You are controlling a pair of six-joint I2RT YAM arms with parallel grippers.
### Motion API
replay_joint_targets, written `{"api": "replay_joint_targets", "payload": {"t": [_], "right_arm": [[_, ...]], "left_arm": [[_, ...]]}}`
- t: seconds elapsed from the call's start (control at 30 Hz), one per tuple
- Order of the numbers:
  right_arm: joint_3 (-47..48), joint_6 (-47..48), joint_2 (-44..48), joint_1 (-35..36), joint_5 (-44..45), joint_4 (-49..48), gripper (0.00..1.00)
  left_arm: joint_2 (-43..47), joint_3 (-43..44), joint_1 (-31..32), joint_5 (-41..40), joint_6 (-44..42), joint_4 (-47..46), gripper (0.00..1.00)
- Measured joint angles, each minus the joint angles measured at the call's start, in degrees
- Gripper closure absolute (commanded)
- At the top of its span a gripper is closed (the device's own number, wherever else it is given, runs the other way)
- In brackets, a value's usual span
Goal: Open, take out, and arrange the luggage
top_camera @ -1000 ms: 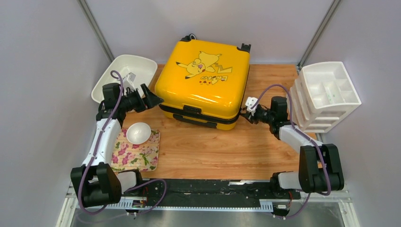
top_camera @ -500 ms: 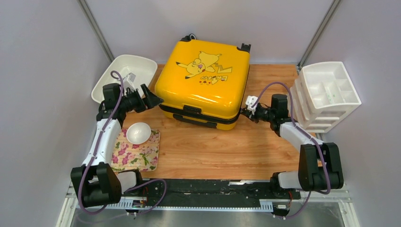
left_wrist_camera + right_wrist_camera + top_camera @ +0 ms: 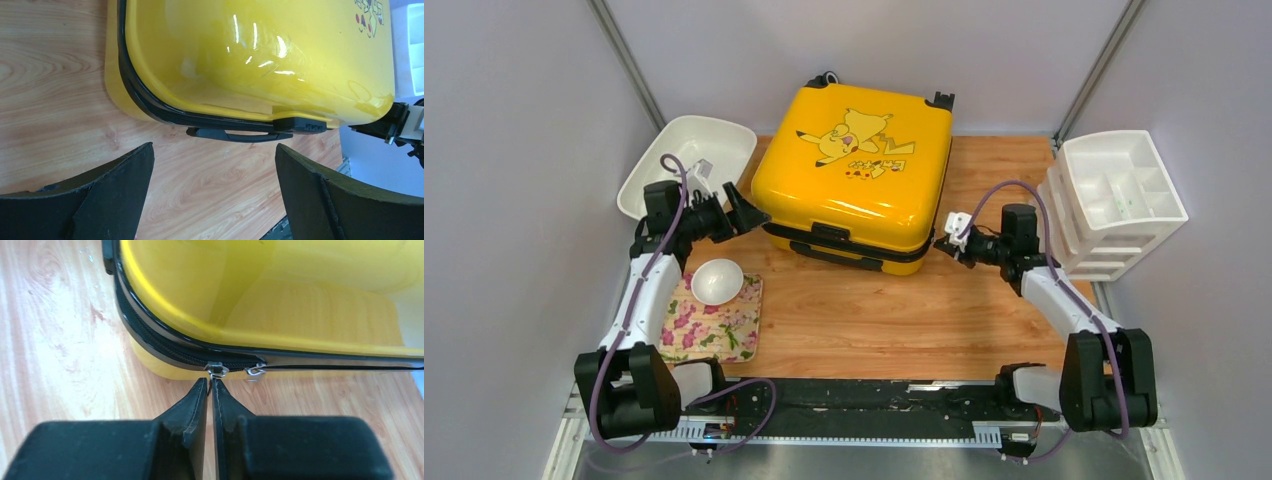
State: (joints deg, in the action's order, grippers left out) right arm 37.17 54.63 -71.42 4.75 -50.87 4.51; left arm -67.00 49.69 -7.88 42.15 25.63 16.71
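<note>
The yellow luggage [image 3: 854, 170] with the Pikachu print lies flat and closed at the back of the wooden table; it also shows in the left wrist view [image 3: 250, 60] and the right wrist view [image 3: 250, 290]. Its black handle [image 3: 235, 135] faces the front. My right gripper [image 3: 942, 243] is at the luggage's front right corner. In the right wrist view it [image 3: 210, 381] is shut on a metal zipper pull [image 3: 215, 371]; a second pull [image 3: 255, 371] sits just beside it. My left gripper [image 3: 749, 212] is open and empty at the luggage's left corner, its jaws wide apart over bare wood [image 3: 212, 150].
A white tub [image 3: 689, 160] stands at the back left. A white drawer organizer [image 3: 1114, 200] stands at the right edge. A white bowl [image 3: 717, 281] sits on a floral cloth [image 3: 714, 330] at the front left. Grey walls close in on both sides.
My right arm has shifted slightly toward the front right with its gripper still at the luggage's corner zipper. The left arm has barely moved.
</note>
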Motion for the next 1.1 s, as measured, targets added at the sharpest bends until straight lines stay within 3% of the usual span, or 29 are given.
{"api": "replay_joint_targets", "payload": {"t": [0.33, 0.57, 0.83, 0.97, 1.07, 1.1], "right_arm": [[-5.0, -11.2, 8.4, 5.8, 4.6, -0.8, 1.00], [-6.1, -16.9, 8.6, 7.6, 8.3, -2.9, 1.00], [-7.3, -29.6, 8.6, 9.8, 13.6, -7.0, 1.00], [-7.3, -32.7, 8.0, 10.7, 15.0, -7.9, 0.88], [-7.3, -33.9, 6.8, 11.0, 15.4, -9.1, 0.87], [-7.3, -34.2, 6.6, 11.0, 15.4, -9.4, 0.82]], "left_arm": [[0.9, -4.3, 0.0, 0.0, 0.0, -1.2, 0.01], [1.6, -4.4, 0.0, 0.3, -0.7, -1.4, 0.02], [4.8, -5.8, 0.0, 1.0, -9.6, 0.5, 0.02], [4.8, -5.8, 0.0, 0.9, -12.9, 2.6, 0.02], [4.8, -5.8, 0.0, 0.9, -13.6, 2.8, 0.02], [4.8, -5.8, 0.0, 0.9, -13.8, 2.8, 0.02]]}}
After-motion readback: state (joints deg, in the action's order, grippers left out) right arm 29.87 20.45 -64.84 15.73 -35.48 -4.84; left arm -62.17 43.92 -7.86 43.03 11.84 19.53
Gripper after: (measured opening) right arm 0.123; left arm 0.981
